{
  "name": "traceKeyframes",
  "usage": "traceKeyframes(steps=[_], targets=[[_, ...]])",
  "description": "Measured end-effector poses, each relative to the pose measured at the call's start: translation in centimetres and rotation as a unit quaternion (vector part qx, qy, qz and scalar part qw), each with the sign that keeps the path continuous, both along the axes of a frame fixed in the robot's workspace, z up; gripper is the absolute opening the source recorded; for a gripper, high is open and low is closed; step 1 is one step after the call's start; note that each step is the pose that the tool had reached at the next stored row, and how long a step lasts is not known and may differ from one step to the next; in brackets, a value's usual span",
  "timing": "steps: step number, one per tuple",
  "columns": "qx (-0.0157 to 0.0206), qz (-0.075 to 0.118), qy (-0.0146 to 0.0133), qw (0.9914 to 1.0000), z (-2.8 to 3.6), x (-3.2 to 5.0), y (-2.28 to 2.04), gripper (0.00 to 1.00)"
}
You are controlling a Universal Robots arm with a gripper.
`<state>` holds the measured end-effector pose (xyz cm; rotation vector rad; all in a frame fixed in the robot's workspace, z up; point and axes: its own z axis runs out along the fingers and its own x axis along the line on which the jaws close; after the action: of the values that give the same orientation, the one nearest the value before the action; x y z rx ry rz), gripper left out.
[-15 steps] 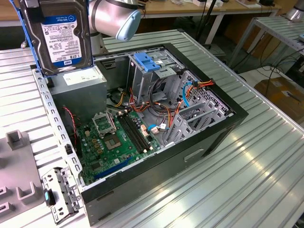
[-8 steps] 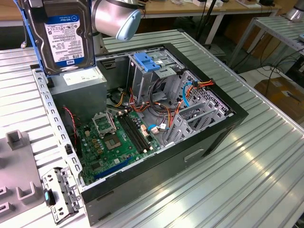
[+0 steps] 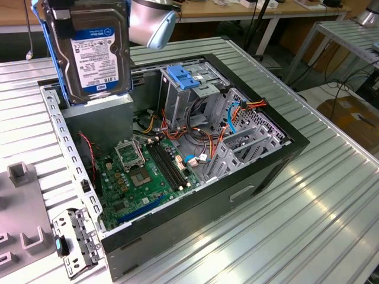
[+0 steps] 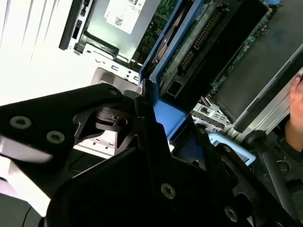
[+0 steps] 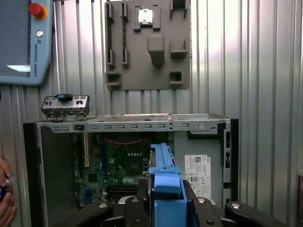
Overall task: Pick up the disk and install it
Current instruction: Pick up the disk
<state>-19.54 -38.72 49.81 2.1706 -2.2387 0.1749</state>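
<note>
Above the open computer case (image 3: 269,168), disk (image 3: 95,53) held upright, clenched in claw (image 5: 166,203), drive cage (image 3: 189,100) and cables (image 3: 201,139) inside below

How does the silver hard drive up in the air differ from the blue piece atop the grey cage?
The silver metal disk hangs upright above the open case in the gripper; the blue plastic latch lies flat on the grey cage. The disk bears a label; the latch is plain. Both have blue plastic.
</note>
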Motion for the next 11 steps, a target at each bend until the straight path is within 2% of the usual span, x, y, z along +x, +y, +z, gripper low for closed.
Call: traceKeyframes(steps=[2,7,11], targets=[[-0.0008,0.0,0.0001,1.0,0.01,1.3,-0.1,0.37],[-0.0008,0.0,0.0001,1.0,0.01,3.57,-0.1,0.37],[-0.0008,0.0,0.0001,1.0,0.02,4.08,-0.11,0.37]])
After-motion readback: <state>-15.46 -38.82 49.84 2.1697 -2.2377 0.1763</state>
